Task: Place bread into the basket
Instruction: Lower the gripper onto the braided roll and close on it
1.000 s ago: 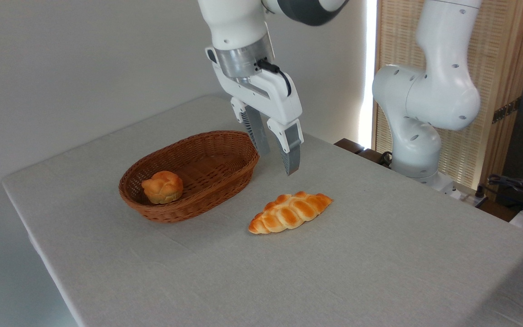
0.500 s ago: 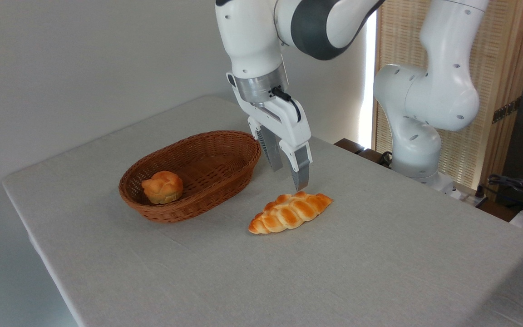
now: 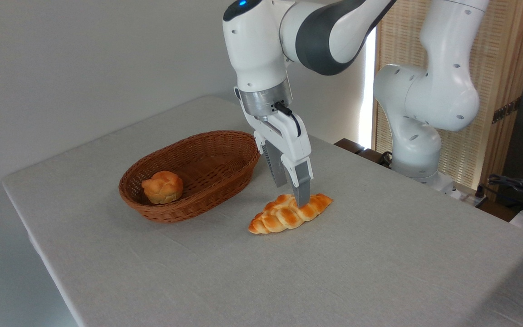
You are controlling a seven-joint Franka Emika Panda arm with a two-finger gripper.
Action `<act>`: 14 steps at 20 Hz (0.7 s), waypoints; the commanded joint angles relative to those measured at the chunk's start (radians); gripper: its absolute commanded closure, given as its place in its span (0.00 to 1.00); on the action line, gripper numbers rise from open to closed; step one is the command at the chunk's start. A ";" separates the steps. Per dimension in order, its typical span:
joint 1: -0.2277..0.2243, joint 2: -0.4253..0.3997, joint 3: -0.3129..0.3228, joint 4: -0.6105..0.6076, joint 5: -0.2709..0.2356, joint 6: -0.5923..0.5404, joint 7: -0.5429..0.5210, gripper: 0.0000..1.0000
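Gripper (image 3: 292, 194) with fingers spread, pointing down over bread (image 3: 288, 213), near finger in front of loaf, bread lying on table (image 3: 334, 272) just beside basket (image 3: 189, 175), small bun (image 3: 162, 186) inside basket

- The bread (image 3: 289, 212), a braided golden-orange loaf, lies flat on the grey cloth of the table (image 3: 343, 268), slanting from lower left to upper right
- The gripper (image 3: 291, 193) points down over the loaf's upper-right half, its jaws apart
- One grey finger (image 3: 303, 187) overlaps the loaf's top in front; the other finger's tip sits just behind the loaf; whether either touches the bread cannot be told
- The basket (image 3: 225, 179), brown wicker and oval, stands just left of the gripper and near the loaf
- A small round bun (image 3: 162, 186) rests inside the basket at its near-left end
- The white arm base (image 3: 418, 150) stands at the table's far right edge, before a slatted wooden screen (image 3: 506, 86)
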 commanded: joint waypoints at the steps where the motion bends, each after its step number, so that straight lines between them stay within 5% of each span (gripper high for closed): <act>1: -0.005 -0.011 0.010 -0.052 0.020 0.073 0.018 0.00; 12: -0.005 0.006 0.010 -0.097 0.029 0.176 0.018 0.00; 14: -0.005 0.007 0.010 -0.097 0.028 0.178 0.016 0.13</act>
